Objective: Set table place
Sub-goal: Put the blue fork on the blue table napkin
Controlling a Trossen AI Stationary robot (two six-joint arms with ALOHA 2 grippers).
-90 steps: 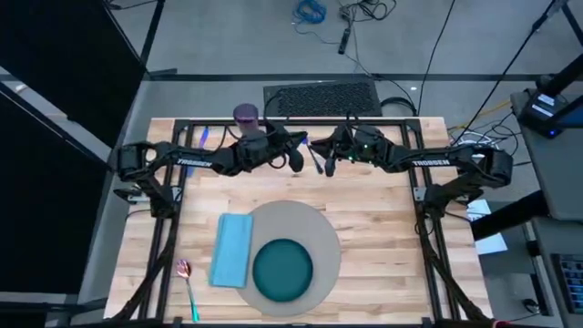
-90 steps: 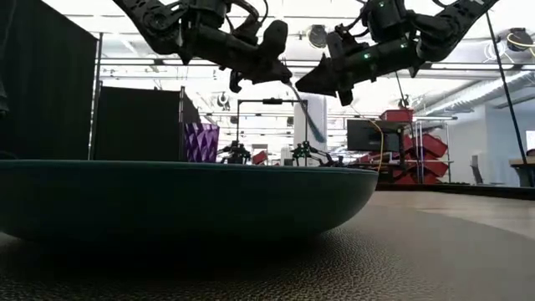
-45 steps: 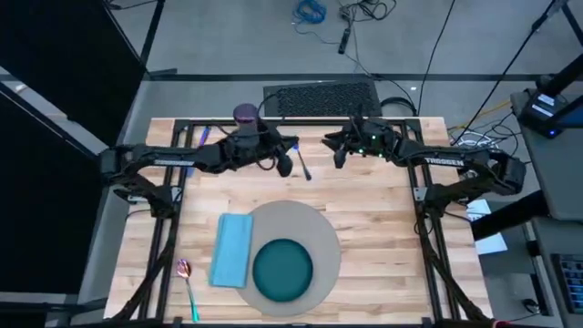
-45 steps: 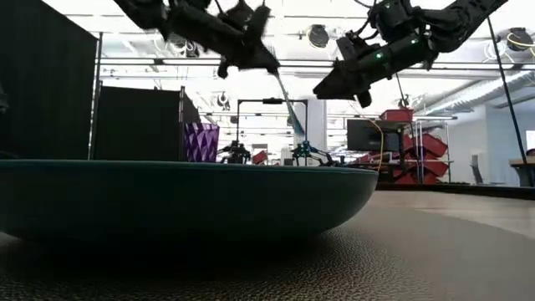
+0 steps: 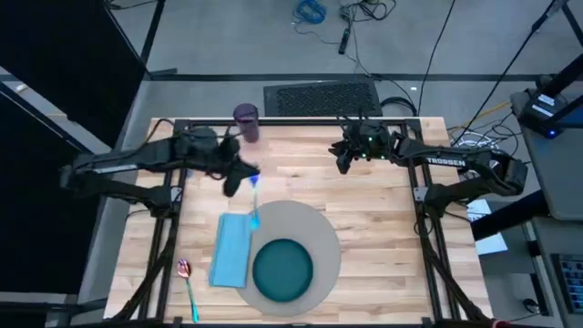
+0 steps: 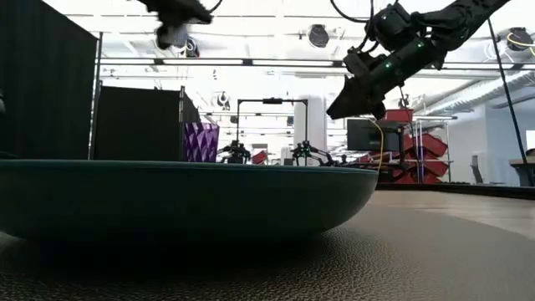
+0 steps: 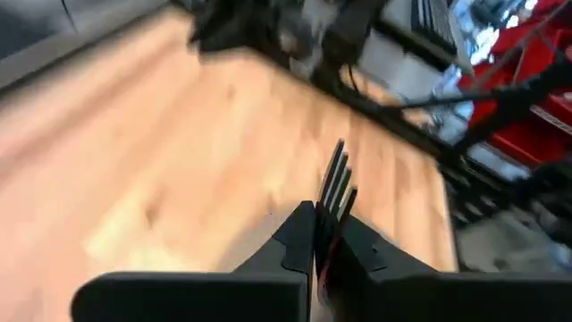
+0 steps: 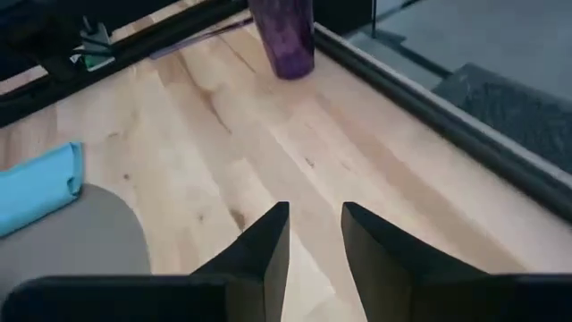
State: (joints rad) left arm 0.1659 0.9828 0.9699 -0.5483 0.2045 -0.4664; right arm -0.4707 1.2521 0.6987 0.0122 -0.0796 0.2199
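Note:
My left gripper hangs over the table, just beyond the far end of the light blue napkin, and is shut on the blue fork. The fork's tines stick out past the fingertips. The teal plate sits on the round grey mat, with the napkin at the mat's left edge. Farther left, the pink and green spoon lies on the wood. The purple cup stands at the far edge. My right gripper is open in the air at the far right of centre. My left gripper pinches the fork's handle between its two fingers. The fork runs along the fingers, tines out in front. It is lifted clear of the table, pointing toward the near edge over the far rim of the mat.
A black metal frame runs along the table's far edge and down both sides by the arm bases. Bare wood lies to the right of the mat and between the mat and the far edge.
My left gripper has carried the fork from the far middle of the table, beside my right gripper, toward the left and near edges, and now hangs just beyond the napkin's far end. My right gripper has drawn back a little toward the right edge.

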